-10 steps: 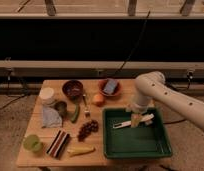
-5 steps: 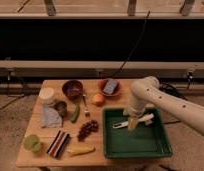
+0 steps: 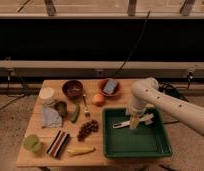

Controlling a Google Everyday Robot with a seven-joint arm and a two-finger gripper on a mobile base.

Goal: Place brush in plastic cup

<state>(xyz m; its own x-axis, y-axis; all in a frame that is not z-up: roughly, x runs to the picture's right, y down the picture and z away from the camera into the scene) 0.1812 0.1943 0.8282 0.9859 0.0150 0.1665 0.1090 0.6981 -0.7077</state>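
The table [image 3: 97, 152] carried a green tray [image 3: 137, 147] on its right; the gripper [image 3: 133, 122] hung low over the brush [image 3: 120, 124], which lay flat on the tray floor; its grasp state could not be told. The plastic cup [image 3: 31, 143] stood at the front-left corner, well apart; lift, transfer and placement apparently remained.

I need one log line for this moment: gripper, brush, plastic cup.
gripper: low in green tray, at brush | brush: lying in tray | plastic cup: front-left corner of table, brush not yet inside
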